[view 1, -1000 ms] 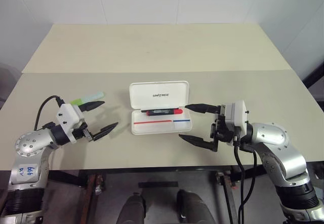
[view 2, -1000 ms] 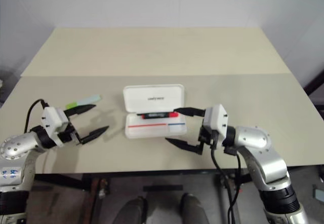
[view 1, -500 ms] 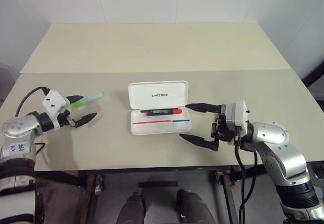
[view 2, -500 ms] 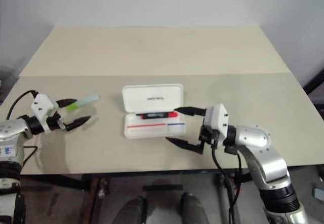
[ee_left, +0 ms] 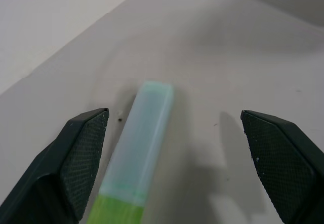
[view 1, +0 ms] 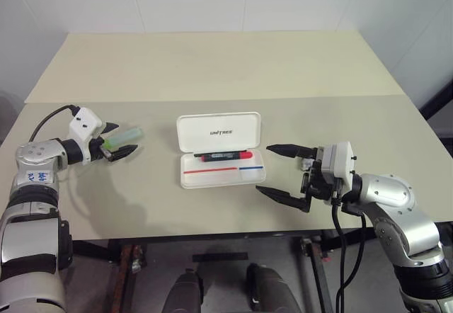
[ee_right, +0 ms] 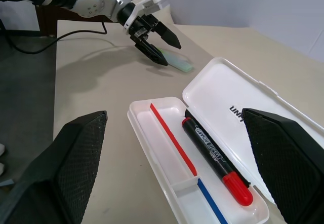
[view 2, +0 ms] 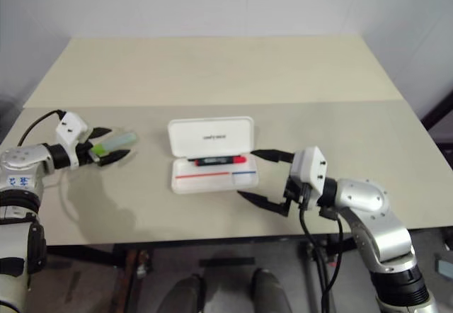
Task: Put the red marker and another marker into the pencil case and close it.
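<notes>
Left end effector (view 1: 117, 139): released, fingers spread, straddling the green marker at about 9 o'clock from the case; whether a finger touches the marker cannot be told.
Left fingers (ee_left: 81, 153): one on each side of the marker in the left wrist view, with a clear gap on the wider side.
Green marker (view 1: 122, 139): lying flat on the surface between the left fingers, its pale capped end pointing toward the case, its lime end toward the wrist.
Right end effector (view 1: 284, 173): released, fingers wide apart, at about 4 o'clock from the case, just beside its right end, pointing toward it and holding nothing.
Right fingers (ee_right: 71, 158): spread to both sides of the open case in the right wrist view.
Red marker (view 1: 225, 156): lying inside the tray of the case along its back edge by the hinge, red end toward the right end effector.
Case (view 1: 212, 178): open at the middle of the surface, lid (view 1: 219, 131) standing back at 12 o'clock with dark logo text on it; a red-and-blue stripe runs along the tray.
Surface (view 1: 212, 65): pale beige, carrying the case and the green marker, which are well apart.
</notes>
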Controlling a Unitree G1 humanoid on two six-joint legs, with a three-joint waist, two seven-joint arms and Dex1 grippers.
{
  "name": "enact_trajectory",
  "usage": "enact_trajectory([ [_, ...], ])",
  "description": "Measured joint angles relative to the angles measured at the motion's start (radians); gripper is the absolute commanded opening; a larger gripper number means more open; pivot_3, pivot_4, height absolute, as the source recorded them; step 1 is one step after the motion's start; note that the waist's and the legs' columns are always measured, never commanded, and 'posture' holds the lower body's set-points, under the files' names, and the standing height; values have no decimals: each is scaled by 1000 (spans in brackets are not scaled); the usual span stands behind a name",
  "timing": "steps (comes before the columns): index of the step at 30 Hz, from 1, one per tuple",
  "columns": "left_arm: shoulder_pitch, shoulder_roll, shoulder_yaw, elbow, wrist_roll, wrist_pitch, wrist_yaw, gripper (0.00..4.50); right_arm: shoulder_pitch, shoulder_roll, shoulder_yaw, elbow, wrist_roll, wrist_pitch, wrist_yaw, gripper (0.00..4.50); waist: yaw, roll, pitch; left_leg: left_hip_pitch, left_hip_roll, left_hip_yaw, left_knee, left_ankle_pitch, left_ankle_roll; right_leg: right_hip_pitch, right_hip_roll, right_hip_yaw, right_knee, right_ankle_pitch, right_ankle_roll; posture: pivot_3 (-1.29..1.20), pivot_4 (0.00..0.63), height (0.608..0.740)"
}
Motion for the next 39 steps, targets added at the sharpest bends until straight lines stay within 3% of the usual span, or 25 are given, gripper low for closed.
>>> enact_trajectory([
  [16,-55,-45,37,78,4,189,118,4450,43,-36,-42,-56,17,39,-35,4500,0,-1,0,1,0,0,3,0,-1,0,0,1,4,0,0,0,150,740],
  [31,-86,-32,-13,76,62,234,88,4450,57,-37,-47,-83,24,45,-69,4500,-1,-1,0,2,-1,1,3,0,-1,1,0,1,4,0,0,0,150,740],
  [34,-88,-19,-12,71,62,265,45,3858,55,-37,-47,-83,24,45,-70,4500,-2,-1,0,2,-1,1,3,0,-1,1,0,2,4,0,0,0,150,740],
  [39,-72,4,-12,37,61,299,-48,2292,55,-37,-46,-83,23,45,-71,4500,-1,3,-2,4,-1,3,2,0,-1,3,0,3,4,0,1,0,150,740],
])
